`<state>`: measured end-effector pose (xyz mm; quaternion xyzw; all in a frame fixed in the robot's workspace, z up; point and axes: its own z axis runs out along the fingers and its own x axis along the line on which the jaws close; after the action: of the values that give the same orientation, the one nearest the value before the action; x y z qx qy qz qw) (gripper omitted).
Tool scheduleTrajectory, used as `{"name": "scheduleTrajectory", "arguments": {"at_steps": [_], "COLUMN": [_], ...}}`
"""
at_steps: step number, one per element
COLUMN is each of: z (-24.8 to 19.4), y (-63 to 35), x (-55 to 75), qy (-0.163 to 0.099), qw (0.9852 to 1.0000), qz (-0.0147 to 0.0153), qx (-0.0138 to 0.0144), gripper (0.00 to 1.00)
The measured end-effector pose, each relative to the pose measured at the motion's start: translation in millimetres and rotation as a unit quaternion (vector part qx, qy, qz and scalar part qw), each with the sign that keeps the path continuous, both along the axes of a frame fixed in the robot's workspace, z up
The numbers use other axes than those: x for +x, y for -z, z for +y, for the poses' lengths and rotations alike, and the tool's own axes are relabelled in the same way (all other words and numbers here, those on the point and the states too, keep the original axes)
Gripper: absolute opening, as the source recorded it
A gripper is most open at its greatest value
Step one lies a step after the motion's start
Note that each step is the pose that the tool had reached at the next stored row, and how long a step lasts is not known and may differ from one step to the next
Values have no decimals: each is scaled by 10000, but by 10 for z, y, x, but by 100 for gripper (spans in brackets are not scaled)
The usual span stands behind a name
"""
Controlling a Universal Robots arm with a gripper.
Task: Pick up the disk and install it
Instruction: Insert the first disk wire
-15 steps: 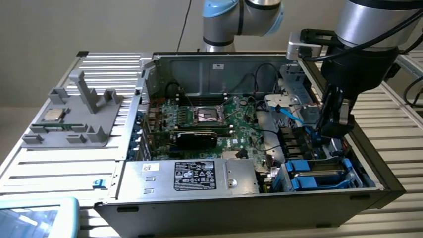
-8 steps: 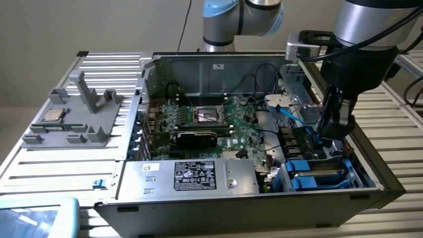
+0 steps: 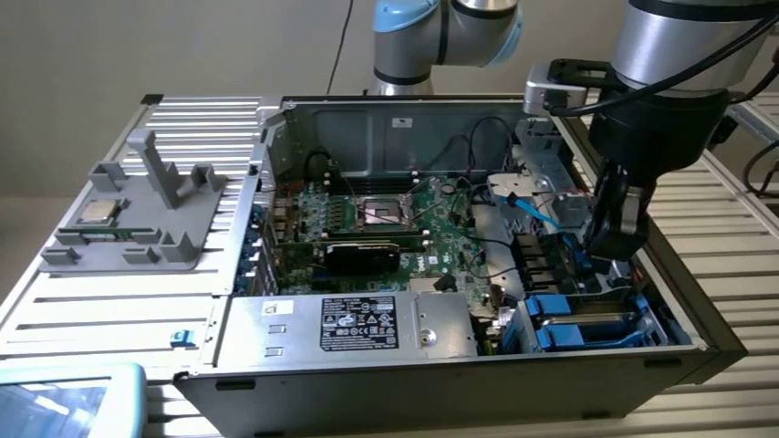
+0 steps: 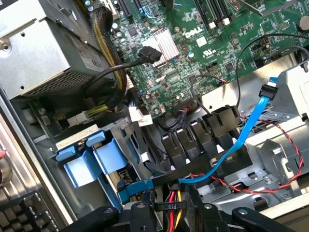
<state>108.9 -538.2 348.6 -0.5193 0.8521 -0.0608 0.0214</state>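
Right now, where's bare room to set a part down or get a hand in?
Free: slatted table between the grey fixture and the near edge, exterior view's left; also the strip past the case on that view's right. Crowded: the case's drive-bay corner, where the gripper hangs among blue cable and blue brackets.

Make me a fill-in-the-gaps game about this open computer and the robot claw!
1. The circuit board inside the computer case is ___ in colour.
2. The claw hangs inside the case above the ___ plastic drive holders.
3. The label on the silver box is ___ in colour.
4. The square chip sits on a ___ stand outside the case.
Missing words: green, blue, black, grey.
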Motion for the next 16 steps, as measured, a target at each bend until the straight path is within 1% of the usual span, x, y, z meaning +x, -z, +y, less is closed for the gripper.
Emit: {"name": "scheduleTrajectory", "arguments": {"at_steps": [7,12,16], "z": [-2,-1,0], "y": [16,33,37], "x": [-22,-79,-79], "qy": [133,181,180], "qw": [9999,9998,9998], "qz": [-5,-5,-5], "qx": [1,1,-13], "gripper": [36,36,36]}}
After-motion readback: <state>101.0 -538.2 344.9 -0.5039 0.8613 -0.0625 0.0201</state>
